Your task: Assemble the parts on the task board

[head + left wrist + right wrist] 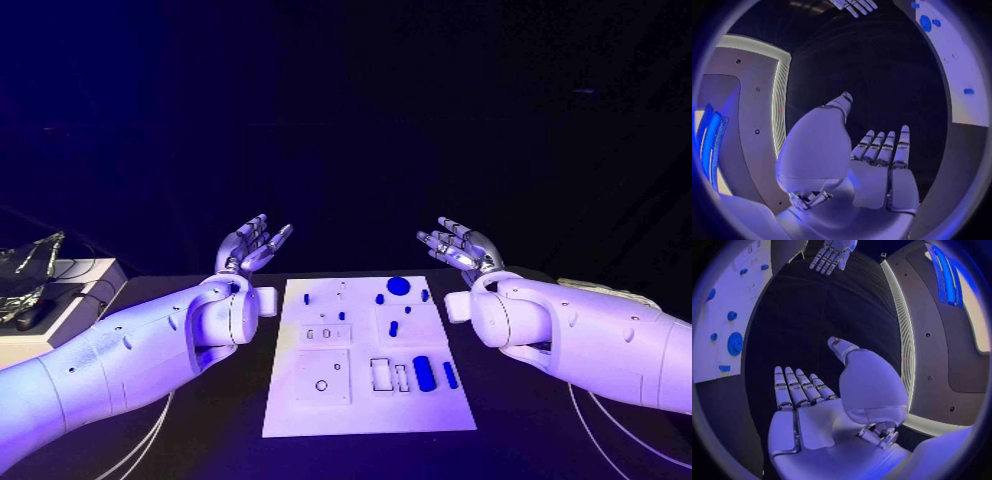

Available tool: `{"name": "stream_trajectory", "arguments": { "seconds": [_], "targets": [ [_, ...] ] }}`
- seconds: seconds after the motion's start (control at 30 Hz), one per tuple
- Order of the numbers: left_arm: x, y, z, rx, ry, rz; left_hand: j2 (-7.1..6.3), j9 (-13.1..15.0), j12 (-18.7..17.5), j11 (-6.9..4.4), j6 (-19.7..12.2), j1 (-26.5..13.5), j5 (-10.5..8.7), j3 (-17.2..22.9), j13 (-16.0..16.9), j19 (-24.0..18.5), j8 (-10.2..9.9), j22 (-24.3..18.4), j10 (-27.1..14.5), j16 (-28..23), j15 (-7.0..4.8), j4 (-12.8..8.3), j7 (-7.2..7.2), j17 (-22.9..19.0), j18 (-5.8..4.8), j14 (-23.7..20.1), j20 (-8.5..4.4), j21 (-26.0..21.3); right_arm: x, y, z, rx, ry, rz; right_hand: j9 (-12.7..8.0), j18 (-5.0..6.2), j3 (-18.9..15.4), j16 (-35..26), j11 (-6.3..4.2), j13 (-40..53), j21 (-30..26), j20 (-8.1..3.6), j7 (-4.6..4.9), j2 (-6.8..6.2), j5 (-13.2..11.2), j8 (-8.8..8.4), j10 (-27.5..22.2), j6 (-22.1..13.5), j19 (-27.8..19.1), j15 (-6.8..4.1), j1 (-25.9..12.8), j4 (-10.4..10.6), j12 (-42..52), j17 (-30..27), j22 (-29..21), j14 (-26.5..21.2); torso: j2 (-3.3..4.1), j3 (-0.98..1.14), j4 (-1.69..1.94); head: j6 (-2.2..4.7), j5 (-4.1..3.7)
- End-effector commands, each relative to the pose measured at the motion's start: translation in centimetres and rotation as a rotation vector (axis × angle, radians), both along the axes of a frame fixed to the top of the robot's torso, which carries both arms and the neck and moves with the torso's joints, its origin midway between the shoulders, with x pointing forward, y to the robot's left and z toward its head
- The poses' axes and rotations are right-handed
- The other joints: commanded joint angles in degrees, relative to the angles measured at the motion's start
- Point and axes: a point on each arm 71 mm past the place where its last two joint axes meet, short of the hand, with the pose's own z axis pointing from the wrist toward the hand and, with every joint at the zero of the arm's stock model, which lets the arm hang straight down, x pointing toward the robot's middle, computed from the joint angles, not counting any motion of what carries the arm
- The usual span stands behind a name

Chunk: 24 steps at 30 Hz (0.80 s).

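Black table (519,440) carries little besides the work: at its far left edge stands a pale box-like stand (58,300) with a crumpled, shiny dark item (29,265) on top, and thin cables (144,440) trail along the table beneath the left arm. Nothing lies between the hands and the task board (368,415), a white rectangular plate in the middle of the table, running lengthwise away from the robot. Its face shows shallow rectangular recesses and small holes, and the parts on it are blue: a round disc (398,286) near the far end with small oval pieces (379,298) just beside it, a short peg (392,328) around the middle, and an elongated block (424,372) with a thin bar (450,375) beside it toward the near right. The left hand (251,246) is raised beside the board's far left corner, the right hand (459,246) beside its far right corner; both are apart from the board, palms turned inward, fingers straight and slightly spread, holding nothing.
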Motion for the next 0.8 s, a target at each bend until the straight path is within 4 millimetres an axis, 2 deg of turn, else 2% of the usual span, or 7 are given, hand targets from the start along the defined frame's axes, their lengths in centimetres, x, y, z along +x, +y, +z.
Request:
{"name": "stream_trajectory", "arguments": {
  "seconds": [0.03, 0.2, 0.23, 0.27, 0.4, 0.47, 0.8],
  "targets": [
    [0.7, -0.5, 0.1, -0.013, -0.008, -0.121, -0.35, 0.22, 0.4, 0.28, 1.08, 3.26, 0.38, 0.57, 0.15, 1.22, 0.45, 0.14, 1.09, 0.44, 0.3, 0.85, 4.43, 0.16, 1.44, 1.1, 0.5, 0.45, 0.6, 0.7, -0.1, 0.013, 0.055, 0.148, 0.27, 1.3, 1.23, 0.5, 0.44, 0.2, 0.55, 0.49, 9.17, -0.31, 0.28, 0.56, 1.93, 1.57, 1.93, 0.28, 3.55, -0.46, 0.4, 0.28, 0.27, 2.12, 0.0, 0.0, 0.0, 0.0, 0.0],
    [1.2, -0.2, 0.1, -0.013, -0.01, -0.124, 0.57, 0.45, 0.65, 0.85, 2.18, 3.54, 0.36, 0.78, 0.32, 0.99, 0.77, 0.17, 2.57, 0.8, 0.36, 0.75, 4.93, 0.38, 1.73, 2.44, 0.66, 0.53, 1.0, 0.4, 0.1, 0.003, 0.062, 0.163, 0.78, 1.89, 1.82, 1.2, 0.1, 0.49, 1.43, 0.45, 9.1, -0.56, -0.75, 1.28, 6.17, 4.88, 5.4, -0.25, 5.92, -2.52, 0.78, 0.84, 0.68, 6.62, 0.0, 0.0, 0.0, 0.0, 0.0],
    [1.2, 0.0, 0.1, -0.027, -0.017, -0.156, 1.01, 0.73, 0.88, 1.22, 3.41, 3.71, 0.36, 1.06, 0.47, 1.05, 1.12, 0.2, 4.16, 1.26, 0.47, 0.64, 5.22, 0.69, 1.95, 4.34, 0.73, 0.61, 1.3, -1.0, 0.7, -0.191, -0.05, 0.189, 1.21, 2.31, 2.1, 1.91, -0.18, 0.72, 1.94, 0.41, 9.05, -0.66, -1.05, 1.96, 9.45, 7.62, 7.38, -0.68, 6.88, -3.34, 1.15, 1.3, 0.89, 10.29, 0.07, -0.1, 0.02, -2.29, -0.63],
    [1.2, 0.1, 0.2, -0.029, -0.019, -0.16, 1.39, 1.0, 1.07, 1.49, 4.63, 3.82, 0.37, 1.38, 0.59, 2.31, 1.47, 0.35, 5.77, 1.74, 0.56, 0.54, 5.41, 1.02, 2.15, 6.41, 0.78, 0.84, 1.4, -1.1, 0.8, -0.23, -0.072, 0.19, 1.47, 2.61, 2.27, 2.4, -0.37, 0.84, 2.31, 0.4, 8.99, -0.73, -1.28, 2.38, 11.58, 9.26, 8.81, -0.96, 7.37, -3.78, 1.35, 1.61, 1.02, 12.77, 0.06, -0.11, 0.04, -2.41, -0.65],
    [1.0, 0.5, 0.3, -0.027, -0.024, -0.178, 2.56, 4.22, 4.63, 3.25, 18.67, 3.94, 0.33, 3.19, 2.08, 19.57, 5.88, 2.13, 26.12, 6.94, 0.36, -0.61, 5.34, 4.18, 2.94, 26.49, 0.83, 4.71, 1.7, -1.3, 1.2, -0.389, -0.16, 0.214, 4.37, 5.63, 4.06, 6.54, -2.74, 1.87, 7.0, 0.18, 7.35, -1.4, -2.32, 7.42, 31.61, 26.83, 24.69, -3.94, 9.87, -6.11, 4.38, 3.78, 2.77, 29.43, 0.1, -0.17, -0.03, -3.1, -0.64],
    [0.8, 0.6, 0.4, -0.021, -0.026, -0.192, 2.61, 6.3, 6.78, 1.58, 28.35, 3.86, 0.42, 4.12, 2.57, 24.8, 9.14, 2.72, 35.46, 9.41, -1.46, -1.17, 5.94, 5.43, 4.25, 32.4, 0.41, 6.91, 1.7, -1.3, 1.3, -0.459, -0.196, 0.231, 5.18, 6.18, 5.39, 7.59, -3.78, 1.63, 8.36, -0.4, 6.5, -2.12, -2.51, 8.89, 35.26, 32.56, 28.1, -5.09, 10.09, -6.48, 4.23, 4.15, 3.0, 33.11, 0.21, -0.17, -0.06, -3.41, -0.67],
    [-0.8, 0.9, 1.9, 0.019, -0.041, -0.299, 0.7, 8.54, 6.89, -3.71, 38.04, 3.66, 0.57, 10.01, 2.28, 43.61, 13.06, 6.63, 52.15, 21.46, -8.79, -3.38, 2.27, 16.22, 4.46, 53.52, -7.32, 17.24, 1.7, 0.2, 2.8, -0.823, -0.375, 0.341, 6.36, 5.75, 3.67, 18.64, -9.49, 1.78, 28.11, -10.47, 1.95, -3.0, -2.96, 10.81, 51.31, 43.13, 45.36, -13.82, 11.42, -8.77, 2.4, 11.87, 13.95, 58.88, 2.36, 0.0, -0.1, -3.6, -0.92]
  ]
}}
